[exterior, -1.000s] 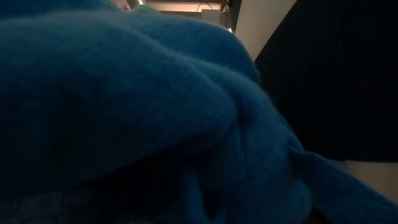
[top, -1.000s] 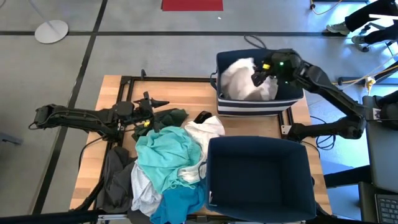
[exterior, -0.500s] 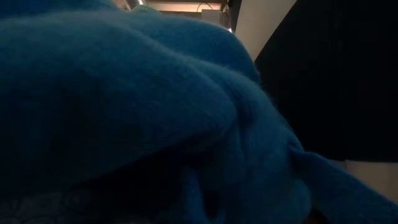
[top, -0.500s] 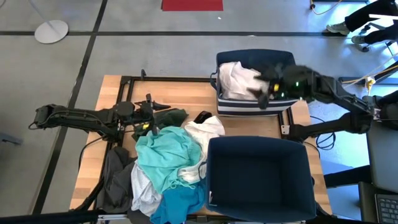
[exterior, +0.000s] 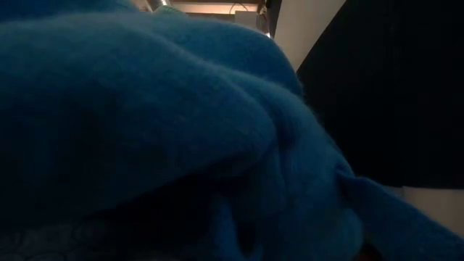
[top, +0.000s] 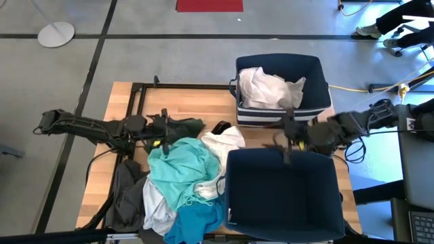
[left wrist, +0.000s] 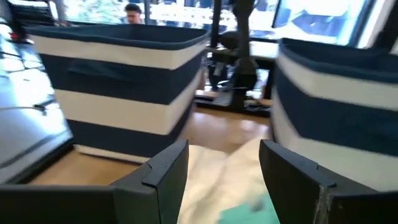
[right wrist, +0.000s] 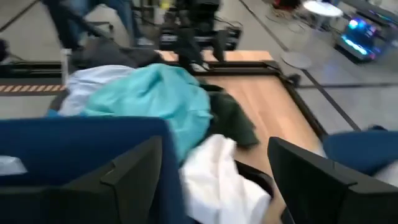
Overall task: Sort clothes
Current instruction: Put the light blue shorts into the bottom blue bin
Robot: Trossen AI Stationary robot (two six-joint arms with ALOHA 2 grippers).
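A pile of clothes lies on the table's left half: a turquoise garment point(top: 183, 166), a white one point(top: 224, 142), a dark green one point(top: 190, 125), a teal blue one point(top: 196, 220) and a charcoal one point(top: 125, 193). Another white garment point(top: 271, 88) lies in the far navy bin point(top: 313, 66). My left gripper point(top: 169, 126) is open and empty, just above the pile's far edge, with white and turquoise cloth point(left wrist: 217, 186) below its fingers. My right gripper point(top: 279, 139) is open and empty, over the gap between the two bins, facing the pile point(right wrist: 149, 99).
The near navy bin point(top: 234, 203) stands at the table's near right. Bare wood point(top: 196, 102) lies at the far left. The teal blue garment point(exterior: 145, 130) fills the low view. A black frame point(top: 139, 91) runs along the far left edge. People point(top: 400, 20) stand beyond the table.
My right gripper has come away from the white garment in the far bin and moved toward the table's near edge, over the bin's near wall, to the gap between the bins. The garment has settled, spread out, in the bin. My left gripper has edged toward the pile.
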